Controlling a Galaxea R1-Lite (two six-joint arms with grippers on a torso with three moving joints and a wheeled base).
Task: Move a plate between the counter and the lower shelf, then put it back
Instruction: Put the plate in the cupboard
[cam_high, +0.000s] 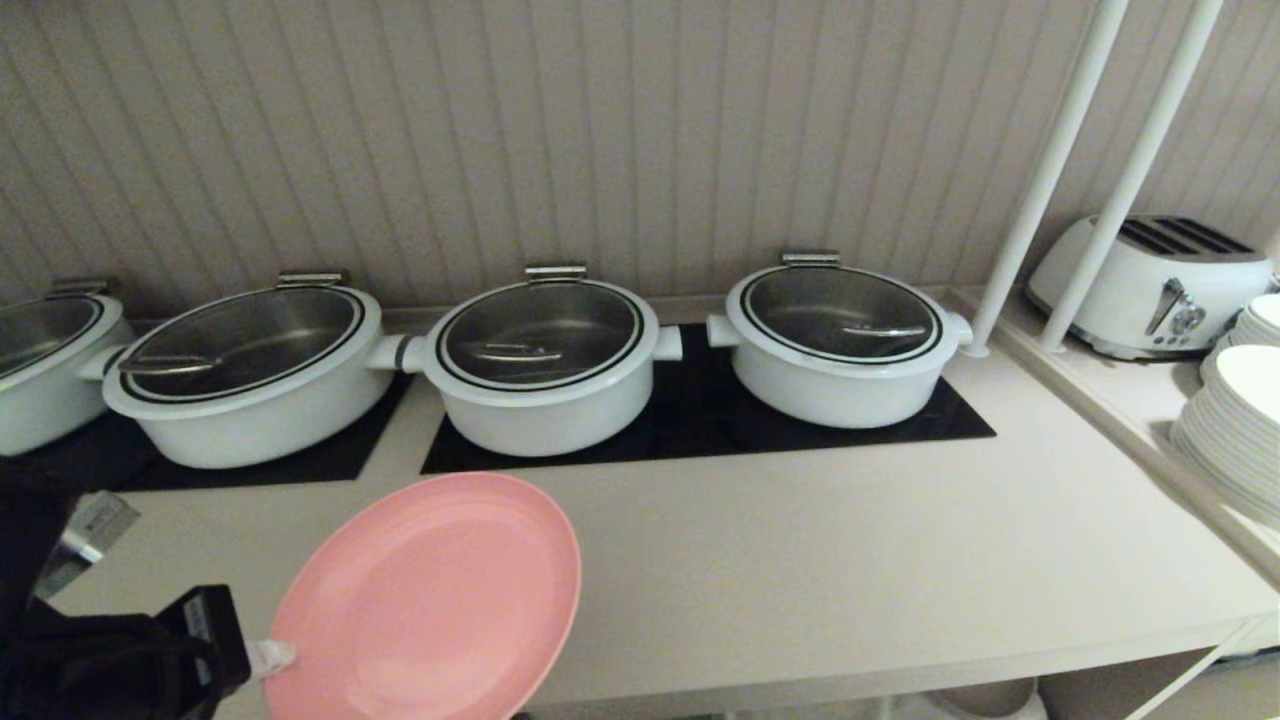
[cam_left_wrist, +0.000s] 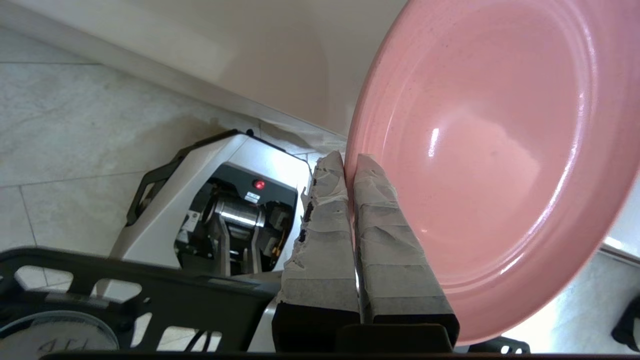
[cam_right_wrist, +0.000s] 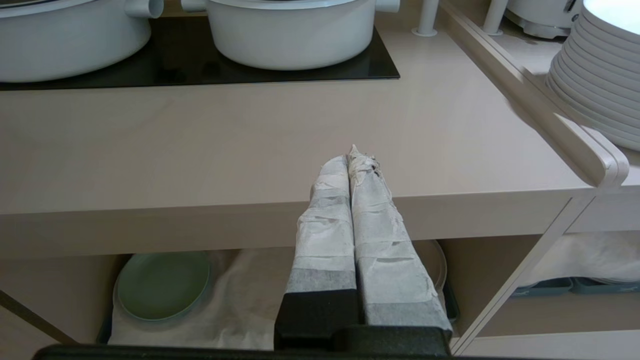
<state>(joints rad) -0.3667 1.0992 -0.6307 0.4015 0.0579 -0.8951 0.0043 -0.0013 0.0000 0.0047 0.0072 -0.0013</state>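
I count 4 white lidded pots (cam_high: 545, 365) on the desk (cam_high: 800, 560), 2 black hob panels (cam_high: 700, 425), 1 pink plate (cam_high: 430, 605), 1 green plate (cam_right_wrist: 164, 284) on the lower shelf (cam_right_wrist: 240, 300), 1 white toaster (cam_high: 1150, 285), 2 white poles (cam_high: 1050, 170), 2 stacks of white plates (cam_high: 1235, 425).

The plate's (cam_high: 432, 600) near rim ran off the head view's lower edge, and the wrist view also cropped it. Most of the left gripper (cam_high: 268, 657) and its arm lay out of frame. The leftmost pot (cam_high: 45, 365) was cut by the side edge. The right gripper's fingers (cam_right_wrist: 380, 235) hid most of a plate (cam_right_wrist: 434, 262) on the lower shelf (cam_right_wrist: 240, 295).
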